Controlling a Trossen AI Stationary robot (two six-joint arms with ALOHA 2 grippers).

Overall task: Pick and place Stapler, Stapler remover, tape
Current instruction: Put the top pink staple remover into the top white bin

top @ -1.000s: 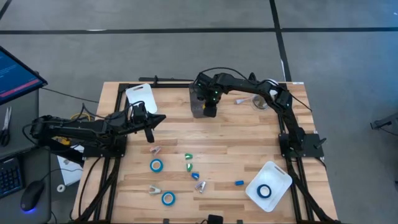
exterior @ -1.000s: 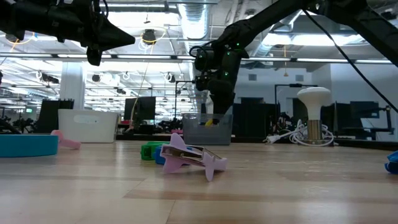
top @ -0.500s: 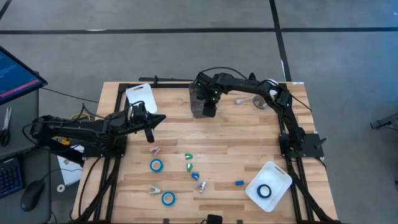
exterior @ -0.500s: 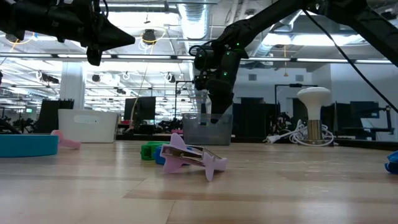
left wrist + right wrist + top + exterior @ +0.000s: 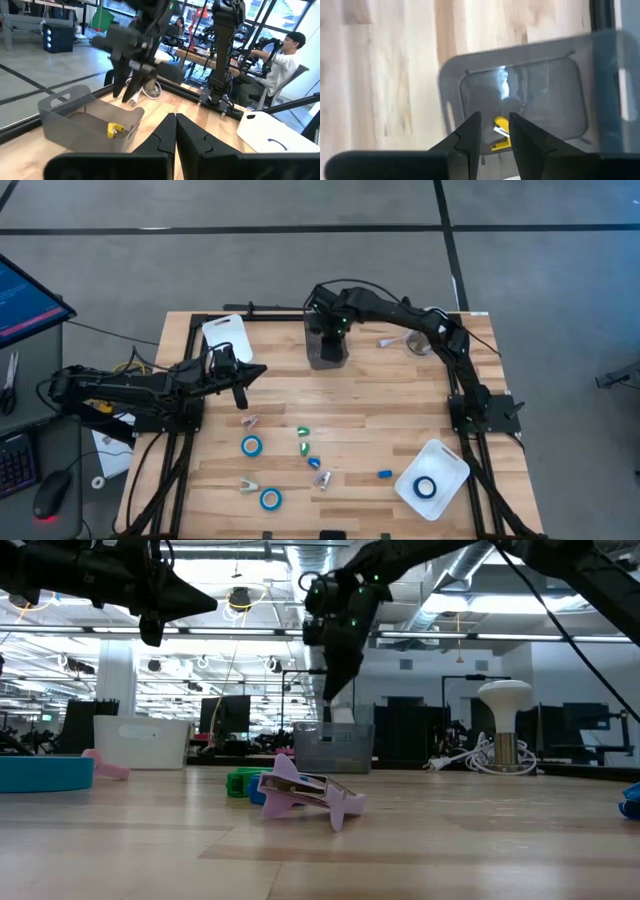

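Note:
My right gripper (image 5: 330,340) hangs open above the grey bin (image 5: 322,360) at the table's far middle, fingers pointing down, nothing between them (image 5: 493,127). A yellow staple remover (image 5: 501,135) lies on the bin's floor. Two blue rolls of tape (image 5: 251,445) (image 5: 270,499) lie flat on the near left of the table, and a third (image 5: 426,488) lies in the white tray (image 5: 448,462). A pink staple remover (image 5: 305,795) and several more small coloured pieces (image 5: 305,448) lie around the table's near middle; which of them is a stapler I cannot tell. My left gripper (image 5: 258,370) waits shut at the left.
A white board (image 5: 225,332) lies at the far left corner. A white-topped lamp (image 5: 415,345) stands behind my right arm at the far right. A small blue piece (image 5: 384,474) lies beside the white tray. A person sits beyond the table in the left wrist view.
My right gripper has gone straight up out of the grey bin and now hangs above its rim. The yellow staple remover, which was at the fingertips inside the bin, has stayed on the bin's floor.

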